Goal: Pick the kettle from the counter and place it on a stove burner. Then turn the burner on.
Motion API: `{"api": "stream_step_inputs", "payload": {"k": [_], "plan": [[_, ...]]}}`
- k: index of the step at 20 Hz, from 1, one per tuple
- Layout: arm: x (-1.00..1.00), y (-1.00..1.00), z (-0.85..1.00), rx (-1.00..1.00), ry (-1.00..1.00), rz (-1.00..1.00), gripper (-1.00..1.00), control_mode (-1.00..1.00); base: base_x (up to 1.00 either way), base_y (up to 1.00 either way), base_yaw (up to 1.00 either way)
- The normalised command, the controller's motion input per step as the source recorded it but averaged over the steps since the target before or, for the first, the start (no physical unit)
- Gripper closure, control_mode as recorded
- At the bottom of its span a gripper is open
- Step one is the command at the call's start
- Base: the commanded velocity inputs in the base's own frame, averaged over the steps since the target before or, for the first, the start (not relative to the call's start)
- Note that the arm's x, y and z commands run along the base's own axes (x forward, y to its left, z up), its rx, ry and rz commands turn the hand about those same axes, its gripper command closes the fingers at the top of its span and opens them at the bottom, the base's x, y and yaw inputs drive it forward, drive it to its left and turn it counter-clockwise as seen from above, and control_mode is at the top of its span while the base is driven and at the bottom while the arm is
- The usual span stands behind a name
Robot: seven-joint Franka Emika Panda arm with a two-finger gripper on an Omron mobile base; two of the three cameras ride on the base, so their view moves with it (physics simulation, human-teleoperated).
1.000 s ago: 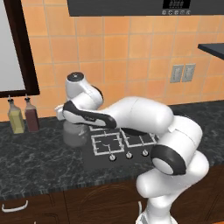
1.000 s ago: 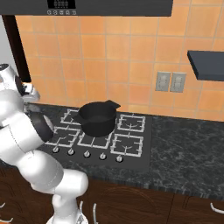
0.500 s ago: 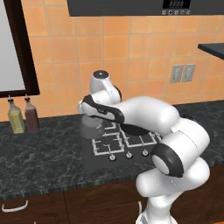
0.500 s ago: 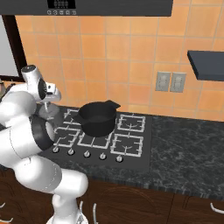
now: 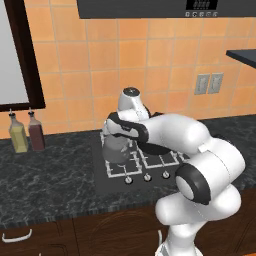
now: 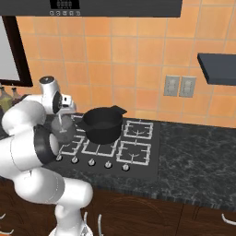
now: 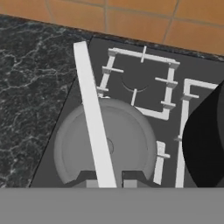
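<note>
1. Dark fingertips of the gripper (image 7: 109,178) sit at 6 o'clock in the hand view, clenched on the thin pale handle (image 7: 93,116) of the kettle (image 7: 105,146), which runs between them toward 11 o'clock.
2. The kettle's grey round top lies directly under the hand, so it hangs from the grip; in the left base view the kettle (image 5: 116,149) sits below the wrist, over the left part of the cooktop (image 5: 102,175).
3. Whether its base touches anything cannot be told.
4. From the hand view, the kettle appears to be over the front-left grate, with the rear-left burner (image 7: 138,83) bare at 12 o'clock beyond it.
5. A black pot (image 6: 102,125) stands at 3 o'clock of the kettle in the right base view, near it on the middle grates.
6. The counter (image 5: 45,175) spreads at 9 o'clock of the cooktop, with two bottles (image 5: 27,132) by the wall.
7. Judged step: carrying the kettle to the burner; the pick-up looks done, the placing not yet.
8. Next move calls for holding the kettle about where it is over the front-left grate, keeping off the pot, lowering it level, then letting go.
9. The knobs (image 6: 91,162) along the front edge wait for the last step.
</note>
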Motion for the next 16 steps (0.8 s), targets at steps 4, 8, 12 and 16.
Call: {"api": "stream_step_inputs", "payload": {"k": [4, 8, 12, 16], "plan": [[0.11, -0.24, -0.28, 0.03, 0.0, 0.0, 1.0, -1.0, 0.0, 0.0, 0.0], [0.04, -0.08, -0.49, 0.0, 0.03, 0.0, 1.0, -1.0, 0.0, 0.0, 0.0], [0.01, 0.0, -0.5, 0.0, 0.09, 0.0, 1.0, -1.0, 0.0, 0.0, 0.0], [0.0, 0.0, -0.09, 0.0, 0.05, 0.0, -1.0, -1.0, 0.0, 0.0, 0.0]]}}
